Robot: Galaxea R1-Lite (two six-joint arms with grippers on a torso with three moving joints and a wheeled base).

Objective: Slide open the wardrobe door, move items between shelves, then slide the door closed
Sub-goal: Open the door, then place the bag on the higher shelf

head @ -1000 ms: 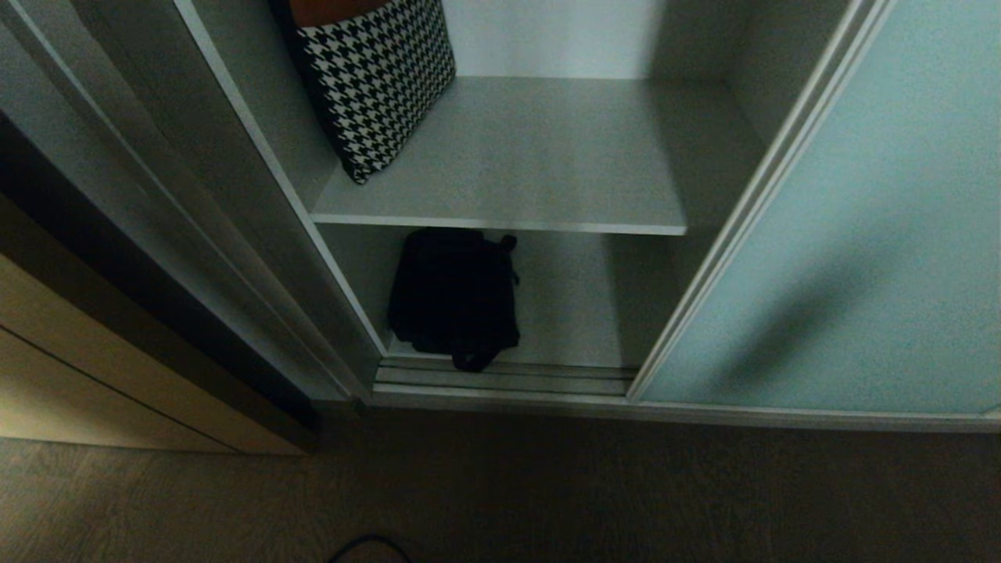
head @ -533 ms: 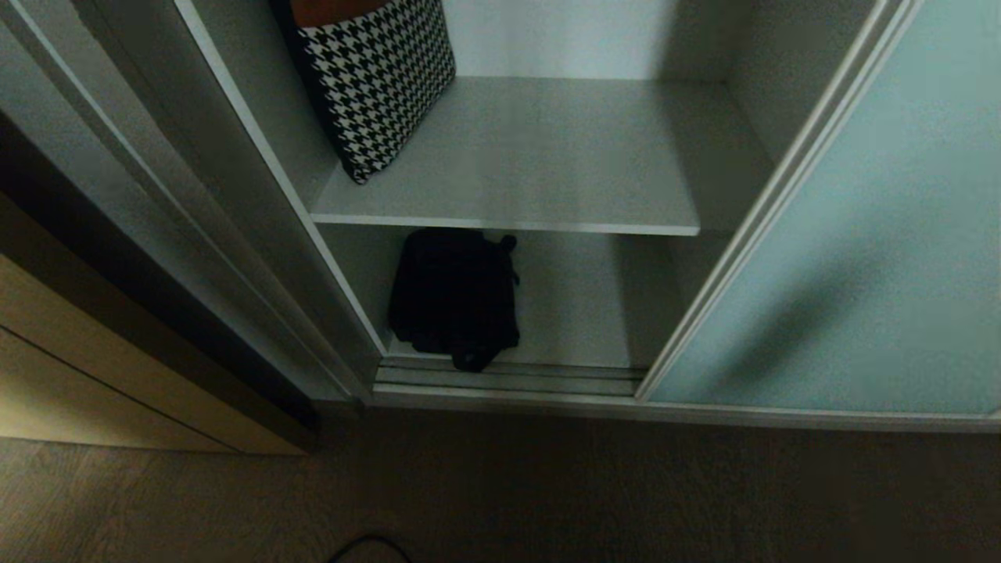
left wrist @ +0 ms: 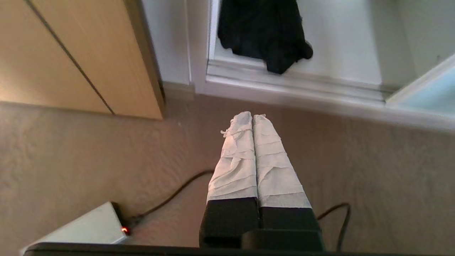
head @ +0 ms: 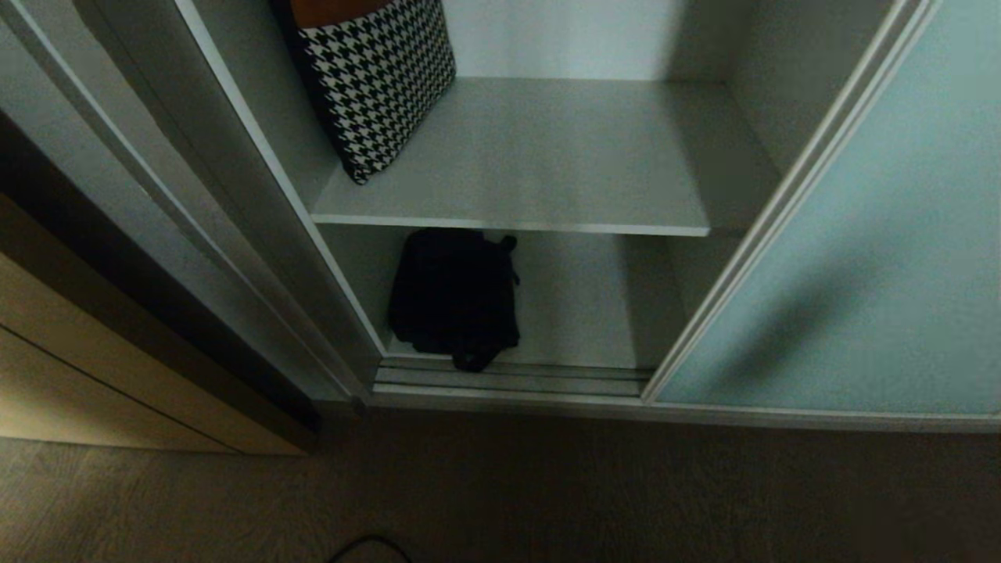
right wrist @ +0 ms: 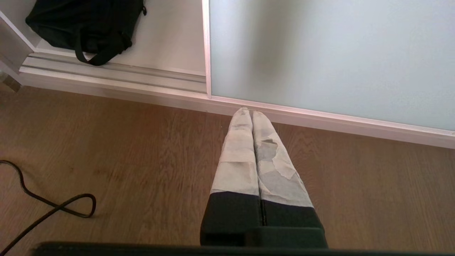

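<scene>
Frosted blue-green glass, the sliding wardrobe door [head: 860, 258] stands slid to the right, leaving the compartment open. The houndstooth bag [head: 375, 86] leans at the upper shelf's [head: 547, 156] left rear corner; the black bag [head: 455, 297] lies below at the lower shelf's [head: 579, 305] front left, one strap on the floor track [head: 508, 379]. The left gripper [left wrist: 252, 119] and right gripper [right wrist: 251, 113] hang over the wooden floor [right wrist: 124, 149], fingers pressed together, holding nothing.

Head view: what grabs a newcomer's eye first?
The houndstooth bag with its orange top, leaning at the left of the upper shelf. Below it, the black bag slumps on the bottom board, a strap spilling onto the floor track. The frosted sliding door fills the right side.
</scene>
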